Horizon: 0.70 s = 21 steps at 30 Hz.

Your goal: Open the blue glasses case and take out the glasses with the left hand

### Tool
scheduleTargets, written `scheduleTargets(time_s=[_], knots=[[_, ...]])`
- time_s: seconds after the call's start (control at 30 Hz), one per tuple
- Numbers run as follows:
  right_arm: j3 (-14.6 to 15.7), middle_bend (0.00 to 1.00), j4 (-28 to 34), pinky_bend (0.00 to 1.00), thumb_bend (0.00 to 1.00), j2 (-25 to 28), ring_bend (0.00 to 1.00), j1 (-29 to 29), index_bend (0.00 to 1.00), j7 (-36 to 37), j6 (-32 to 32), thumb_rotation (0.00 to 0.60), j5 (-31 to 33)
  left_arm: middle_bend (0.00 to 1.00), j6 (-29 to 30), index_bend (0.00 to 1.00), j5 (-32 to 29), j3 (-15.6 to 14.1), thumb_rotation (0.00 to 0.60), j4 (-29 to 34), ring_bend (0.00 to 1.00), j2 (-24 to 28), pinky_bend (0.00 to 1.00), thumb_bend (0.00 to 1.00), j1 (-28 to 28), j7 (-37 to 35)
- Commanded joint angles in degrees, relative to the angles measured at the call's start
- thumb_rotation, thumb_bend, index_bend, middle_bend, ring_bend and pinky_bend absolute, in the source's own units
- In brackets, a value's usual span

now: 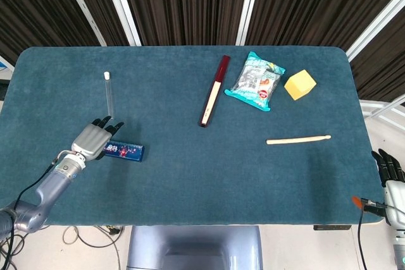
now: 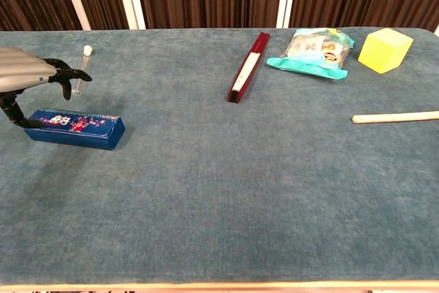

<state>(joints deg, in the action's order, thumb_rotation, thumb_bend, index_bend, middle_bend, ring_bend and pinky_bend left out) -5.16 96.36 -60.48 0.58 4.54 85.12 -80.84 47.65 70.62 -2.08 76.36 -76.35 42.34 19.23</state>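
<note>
At the left of the worktop [image 1: 190, 175] we found our left hand [image 1: 92, 138] poised over the left end of the blue glasses case [image 1: 124, 150], fingers [image 2: 65, 73] spread and curved above it, holding nothing; in the chest view its thumb reached down to that end of the case, though we could not tell for certain whether it pressed there or merely hung just beside it. The case lay closed and flat near the front left of the worktop, its long axis running left to right with a slight slant, so nearly all of its length stretched away to the right of the hand. That relation seemed to us the one the opening turned on: the hand sat at one short end, and the lid's long edge ran off rightward from it. Just behind the hand lay one clear tube [image 1: 109, 95] with a white cap, its axis running front to back. Further right, near the middle, lay one dark red slim case [image 1: 214, 90], angled toward the rear, then one teal snack packet [image 1: 254, 81], one yellow cube [image 1: 299, 84] and, nearer the front, one pale wooden stick [image 1: 298, 139] lying across. Far right, off the worktop's edge, our right hand [image 1: 390, 174] was held raised with fingers apart, holding nothing, and well apart from the case; the left was plainly the nearer.
</note>
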Motion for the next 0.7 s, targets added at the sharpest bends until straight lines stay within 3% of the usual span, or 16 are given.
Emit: scheduleTargets(time_s=[0.03,0.7], knots=[[0.00,0.00,0.00,0.19,0.18,0.00,0.00,0.00,0.00,0.00,0.01,0.600,-0.02,0.29,-0.24,0.00,0.88,-0.21,0.600,-0.25,0.04,0.28,0.18,0.25,-0.19,-0.85],[-0.04,0.00,-0.02,0.19,0.18,-0.06,0.00,-0.03,0.00,-0.05,0.15,0.600,-0.10,0.30,0.04,0.02,2.39,-0.05,0.600,-0.33,0.04,0.60,0.18,0.25,-1.62,-1.99]])
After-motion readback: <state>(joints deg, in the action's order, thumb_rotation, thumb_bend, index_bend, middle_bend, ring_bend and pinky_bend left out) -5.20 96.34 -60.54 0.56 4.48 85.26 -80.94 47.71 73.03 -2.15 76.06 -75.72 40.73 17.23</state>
